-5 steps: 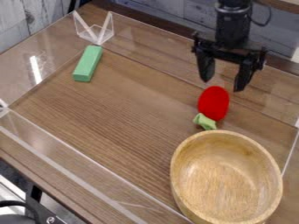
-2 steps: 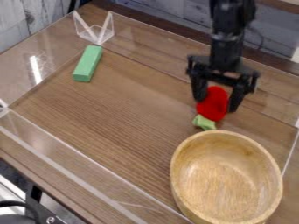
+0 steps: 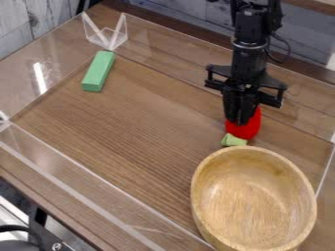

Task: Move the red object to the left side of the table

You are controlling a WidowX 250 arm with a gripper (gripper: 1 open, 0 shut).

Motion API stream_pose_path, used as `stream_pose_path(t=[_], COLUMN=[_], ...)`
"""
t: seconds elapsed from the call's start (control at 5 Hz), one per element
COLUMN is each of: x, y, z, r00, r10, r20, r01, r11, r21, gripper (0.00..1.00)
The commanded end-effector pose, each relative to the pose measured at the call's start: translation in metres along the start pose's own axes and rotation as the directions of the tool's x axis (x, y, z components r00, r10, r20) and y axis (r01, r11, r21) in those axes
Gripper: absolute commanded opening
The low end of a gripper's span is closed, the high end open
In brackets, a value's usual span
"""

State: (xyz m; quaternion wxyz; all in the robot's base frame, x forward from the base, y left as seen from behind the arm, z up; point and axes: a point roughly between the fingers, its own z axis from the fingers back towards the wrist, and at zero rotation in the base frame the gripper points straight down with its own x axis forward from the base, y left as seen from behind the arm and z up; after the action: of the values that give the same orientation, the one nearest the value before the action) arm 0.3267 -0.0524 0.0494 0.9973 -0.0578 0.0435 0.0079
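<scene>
The red object (image 3: 245, 126), a small matte toy fruit with a pale green stem end (image 3: 233, 140), lies on the brown wood-grain table (image 3: 131, 127) right of centre, just behind the wooden bowl. My gripper (image 3: 242, 117) points straight down onto it, black fingers drawn together on the fruit's upper part. The fingers cover the fruit's top; its lower half and stem show beneath them.
A wooden bowl (image 3: 199, 184) fills the front right corner, close to the fruit. A green rectangular block (image 3: 98, 70) lies at the back left. Low clear acrylic walls (image 3: 78, 176) edge the table, with a clear folded piece (image 3: 105, 34) at the back.
The gripper came down from above and behind the fruit onto it. Its fingers went from spread wide to drawn together on the fruit.
</scene>
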Motion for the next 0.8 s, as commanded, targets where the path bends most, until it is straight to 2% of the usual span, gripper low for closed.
stream_pose_path(t=[0.0,0.2,0.4,0.6], x=[0.006,0.000,-0.014,-0.024], y=[-0.006,0.006,0.025,0.026], z=[0.061,0.098,0.121,0.111], r00=[0.990,0.981,0.974,0.973], r10=[0.024,0.081,0.129,0.152], r20=[0.138,0.175,0.186,0.173], r01=[-0.019,-0.071,-0.118,-0.142], r11=[0.999,0.995,0.991,0.987], r21=[-0.034,-0.063,-0.069,-0.068], gripper=[0.00,0.00,0.00,0.00])
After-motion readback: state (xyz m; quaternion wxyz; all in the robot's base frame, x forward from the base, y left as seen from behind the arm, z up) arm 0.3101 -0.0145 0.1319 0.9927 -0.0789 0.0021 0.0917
